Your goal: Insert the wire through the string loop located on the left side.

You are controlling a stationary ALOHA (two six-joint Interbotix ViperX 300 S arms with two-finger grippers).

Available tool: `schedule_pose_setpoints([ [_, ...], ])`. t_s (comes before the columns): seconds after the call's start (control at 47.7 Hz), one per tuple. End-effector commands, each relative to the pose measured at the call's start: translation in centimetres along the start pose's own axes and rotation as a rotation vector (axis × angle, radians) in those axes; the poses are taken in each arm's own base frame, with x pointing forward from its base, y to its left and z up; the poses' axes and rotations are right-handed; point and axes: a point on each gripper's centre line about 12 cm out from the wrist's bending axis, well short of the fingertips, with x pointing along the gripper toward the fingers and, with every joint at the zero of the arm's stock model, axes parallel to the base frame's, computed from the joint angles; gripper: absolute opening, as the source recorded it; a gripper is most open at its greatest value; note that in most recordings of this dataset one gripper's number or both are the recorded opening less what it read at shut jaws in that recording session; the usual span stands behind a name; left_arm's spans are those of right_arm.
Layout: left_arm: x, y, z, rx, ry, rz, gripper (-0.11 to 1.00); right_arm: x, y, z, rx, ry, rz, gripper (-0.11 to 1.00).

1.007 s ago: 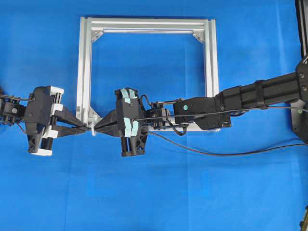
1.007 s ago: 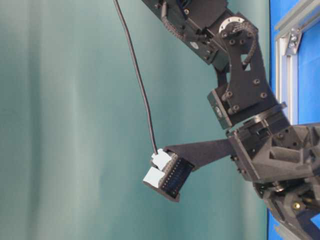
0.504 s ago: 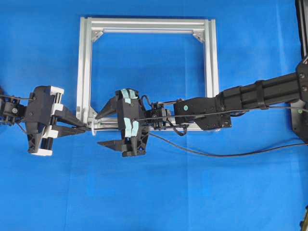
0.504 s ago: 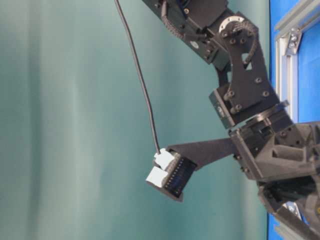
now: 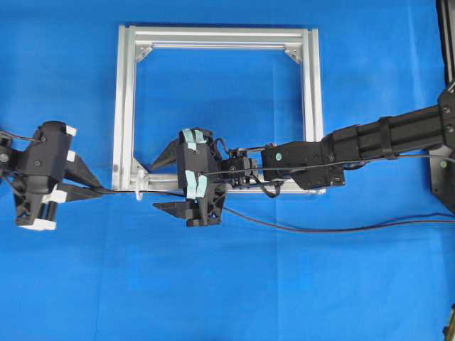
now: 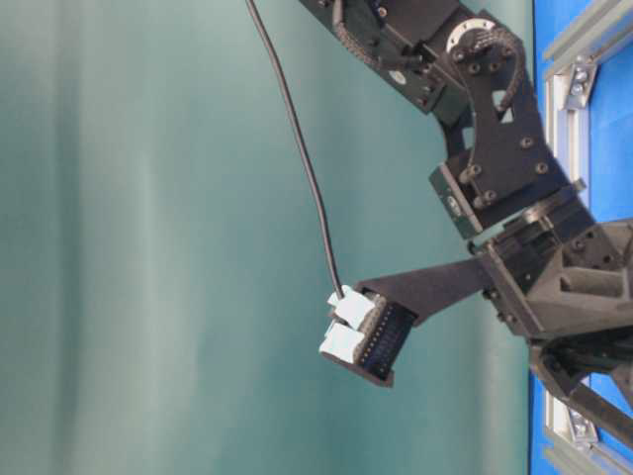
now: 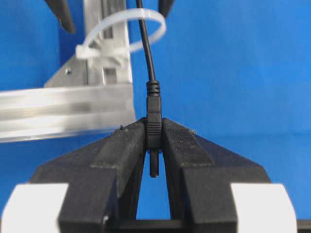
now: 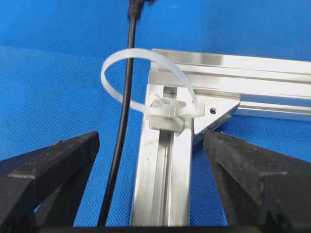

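Observation:
The wire (image 5: 298,229) runs left from under the right arm and through the string loop (image 5: 140,192), a whitish loop at the silver frame's (image 5: 213,35) near-left corner. My left gripper (image 5: 99,190) is shut on the wire's plug (image 7: 153,124), left of the loop and clear of the frame. In the left wrist view the wire (image 7: 146,48) passes through the loop (image 7: 121,22) behind the plug. My right gripper (image 5: 153,186) is open, its jaws wide apart on either side of the frame corner (image 8: 160,170). The wire (image 8: 124,107) lies free between them and runs through the loop (image 8: 116,60).
The square aluminium frame lies flat on the blue mat (image 5: 227,284), with triangular brackets (image 8: 218,109) in its corners. The wire's slack curves over the mat toward the right edge. A black arm link (image 6: 514,168) fills the right of the table-level view.
My right gripper has opened and let go of the wire. My left gripper has moved left with the plug, drawing more wire through the loop.

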Motion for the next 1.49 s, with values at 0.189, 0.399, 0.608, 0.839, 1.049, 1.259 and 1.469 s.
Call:
schedule_pose_setpoints([
  [0.189, -2.3, -0.3, 0.6, -0.035, 0.128, -0.003, 0.08, -1.0, 0.5, 2.7, -0.005, -0.062, 0.010, 0.92],
  [0.399, -2.7, 0.3, -1.0, -0.141, 0.262, 0.037, 0.08, -1.0, 0.5, 2.8, -0.005, -0.068, 0.011, 0.92],
  [0.608, -3.2, 0.8, -1.8, -0.137, 0.309, 0.066, 0.08, -1.0, 0.5, 2.9, -0.005, -0.070, 0.012, 0.92],
  [0.839, -3.9, 0.7, -1.8, -0.122, 0.273, 0.062, 0.08, -0.9, 0.5, 3.0, -0.006, -0.074, 0.013, 0.92],
  [1.049, -4.0, 0.7, -1.8, -0.120, 0.268, 0.060, 0.08, -0.9, 0.5, 3.0, -0.006, -0.074, 0.013, 0.92],
  [1.259, -4.0, 0.7, -1.9, -0.128, 0.270, 0.060, 0.08, -0.9, 0.6, 3.1, -0.006, -0.077, 0.013, 0.92],
  [1.469, -4.5, 0.8, -2.1, -0.164, 0.253, 0.067, 0.32, -0.9, 0.6, 3.2, -0.003, -0.079, 0.013, 0.92],
])
